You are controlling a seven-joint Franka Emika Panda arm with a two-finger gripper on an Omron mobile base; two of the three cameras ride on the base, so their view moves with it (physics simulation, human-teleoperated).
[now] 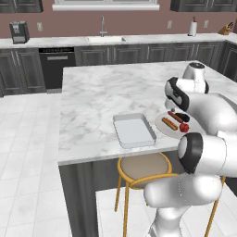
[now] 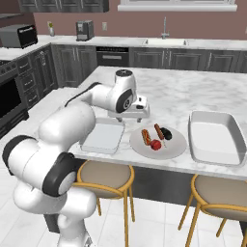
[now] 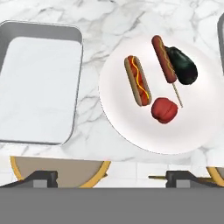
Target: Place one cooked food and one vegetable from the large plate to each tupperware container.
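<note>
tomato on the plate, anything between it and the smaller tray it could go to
Nothing visible does. The red tomato lies on the large plate, and bare marble separates the plate from the smaller tray. The hot dog lies on that side but further back, off the straight path.

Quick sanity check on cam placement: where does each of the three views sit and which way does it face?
Left base view: behind-left of the arm, facing forward-down over the marble island; white arm links rise at lower right.
Right base view: behind-right, same island; arm at lower left.
Hand view: on the hand, looking straight down; dark fingertips at the bottom, wide apart.
All share the round pale plate with its red tomato-like ball and a pale rectangular tray.
</note>
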